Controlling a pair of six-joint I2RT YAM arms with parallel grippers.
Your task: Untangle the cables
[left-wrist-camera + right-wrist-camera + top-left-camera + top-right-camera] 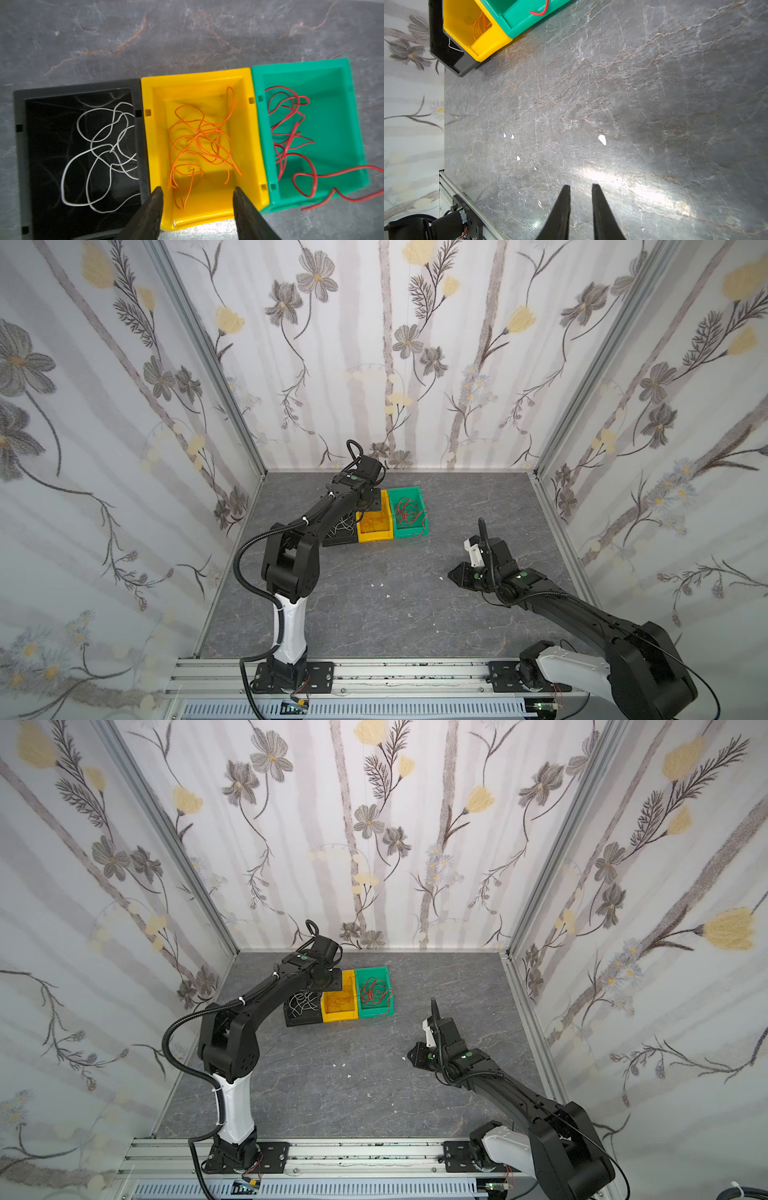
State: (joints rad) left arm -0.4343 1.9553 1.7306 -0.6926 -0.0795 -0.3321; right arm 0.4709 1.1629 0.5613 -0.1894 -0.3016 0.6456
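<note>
left jaws spread, empty, hovering over the yellow bin (197,77); orange cables (199,141) lie straight below between the tips, a loose tangle with no clear long axis. white cables (99,145) sit in the black bin (76,85), red cables (291,133) in the green bin (301,64), one strand trailing onto the desk (187,41). right jaws narrowly parted, empty, well apart; your left arm (328,506) is nearer.

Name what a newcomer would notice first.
Three bins sit side by side toward the table's back: black bin with white cables, yellow bin with orange cables, green bin with red cables, some spilling over its rim. The left gripper hangs open above the yellow bin.
</note>
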